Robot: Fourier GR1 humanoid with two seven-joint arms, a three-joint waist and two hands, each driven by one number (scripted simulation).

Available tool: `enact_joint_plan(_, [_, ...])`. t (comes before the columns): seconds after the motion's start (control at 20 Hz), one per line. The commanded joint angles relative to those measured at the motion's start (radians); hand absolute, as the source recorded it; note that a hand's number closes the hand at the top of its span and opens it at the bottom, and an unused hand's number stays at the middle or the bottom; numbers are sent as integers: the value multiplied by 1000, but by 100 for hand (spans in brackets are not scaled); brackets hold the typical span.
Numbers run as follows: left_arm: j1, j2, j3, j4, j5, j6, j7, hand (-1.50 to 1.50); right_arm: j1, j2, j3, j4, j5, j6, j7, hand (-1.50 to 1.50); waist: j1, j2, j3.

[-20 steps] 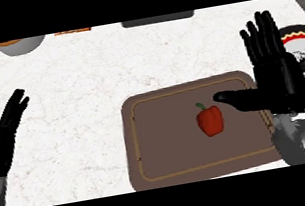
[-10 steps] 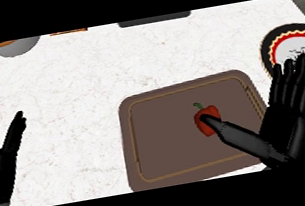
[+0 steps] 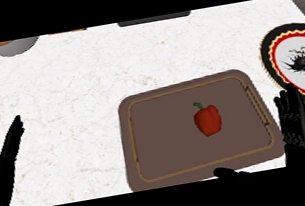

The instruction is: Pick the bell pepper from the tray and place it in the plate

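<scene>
Bowl (image 3: 13, 46) cut off at surface (image 3: 106, 77) far-left edge. Bell pepper (image 3: 208, 119) lies mid-tray (image 3: 136, 143), nothing over it; plate (image 3: 280, 61) to the right, partly cropped. Right robot hand (image 3: 297, 129) at tray's right rim, fingers straight, holding nothing, thumb below tray. Left robot hand (image 3: 2, 170) low-left, fingers extended, edge-on.

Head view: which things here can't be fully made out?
- Right hand: palm and wrist cut off by the lower edge.
- Left hand: wrist cut off at the lower left.
- Plate: far side beyond the right edge.
- Grey bowl and dark object: cropped at the top edge, unidentifiable.
</scene>
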Motion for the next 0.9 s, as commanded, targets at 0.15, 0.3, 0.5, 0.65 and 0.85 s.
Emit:
enact_joint_plan(0.15, [-15, -26, -1, 19, -26, 3, -9, 0, -81, -216, -75, -86, 105, 152, 463, -150, 8, 5, 0])
enact_joint_plan(0.3, [33, -23, 6, -36, -22, 5, -12, 0, -152, -211, -36, -86, 154, 214, 653, -150, 25, 3, 0])
enact_joint_plan(0.5, [-26, -31, 25, 52, -34, -26, -26, 0, -290, -256, -60, -107, 109, 375, 846, -150, 14, 5, 1])
enact_joint_plan(0.65, [-34, -65, 13, 32, -57, -19, -3, 0, -404, -204, -105, 23, 12, 458, 839, -150, 16, 6, 3])
enact_joint_plan(0.85, [26, -15, 50, -68, -34, -45, 45, 0, -439, -211, -97, 94, -30, 555, 868, -150, 24, 4, 4])
